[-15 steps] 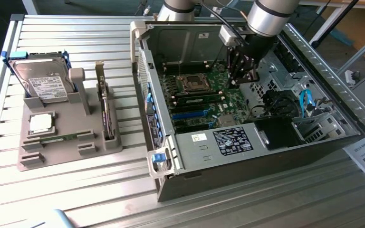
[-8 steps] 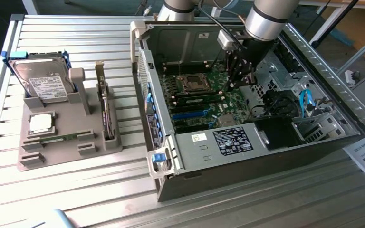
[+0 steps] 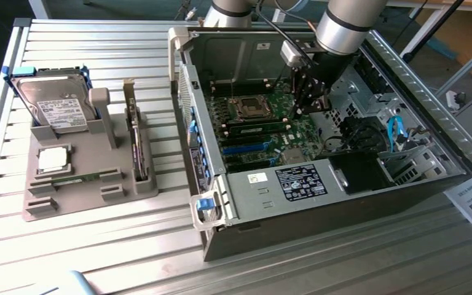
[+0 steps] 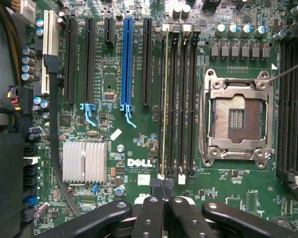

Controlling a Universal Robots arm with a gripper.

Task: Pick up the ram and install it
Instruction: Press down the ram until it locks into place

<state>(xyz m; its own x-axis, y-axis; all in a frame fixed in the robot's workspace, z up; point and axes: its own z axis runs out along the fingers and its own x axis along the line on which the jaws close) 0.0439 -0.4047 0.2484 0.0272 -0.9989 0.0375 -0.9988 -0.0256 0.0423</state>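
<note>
The ram is a thin stick seen edge-on, standing in the memory slot nearest the blue slot on the green motherboard. My gripper is nearly shut, its black fingertips on either side of the near end of that stick; whether they touch it I cannot tell. In the exterior view the gripper reaches down inside the open computer case, just above the motherboard and beside the processor socket.
The empty processor socket lies beside the memory slots. A blue slot, a heatsink and black cables surround them. On the table a grey tray holds a hard drive, a silver chip and a bracketed card.
</note>
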